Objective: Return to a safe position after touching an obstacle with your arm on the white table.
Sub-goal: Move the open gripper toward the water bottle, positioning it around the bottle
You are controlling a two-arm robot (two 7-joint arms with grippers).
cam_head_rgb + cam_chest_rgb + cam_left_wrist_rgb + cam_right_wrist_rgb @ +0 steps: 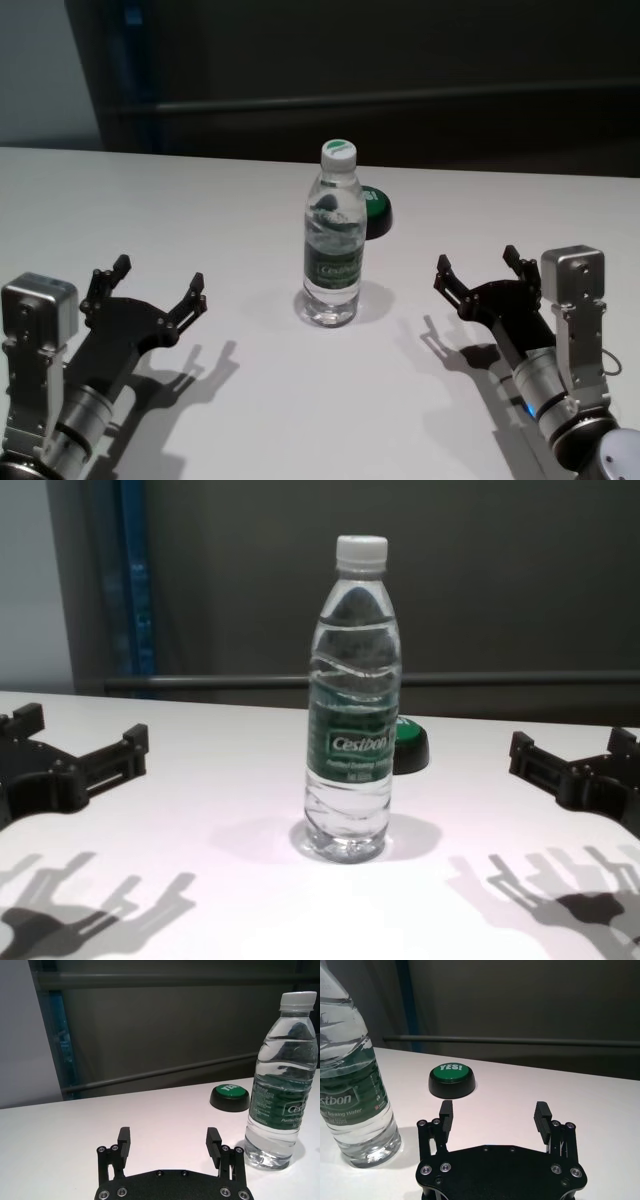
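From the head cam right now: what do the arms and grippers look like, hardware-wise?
Both match. The left gripper and right gripper are matte black, with forked linkage fingers tipped by ribbed pads and silver screws on a flat black plate. Each wrist carries a silver-grey camera box; forearms are silver and black cylinders. A thin cable runs beside the right wrist.

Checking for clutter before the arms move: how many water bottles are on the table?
1. A Cestbon water bottle stands upright mid-table, between the open left gripper and open right gripper, touching neither. Behind it sits a green YES! button. No others show.
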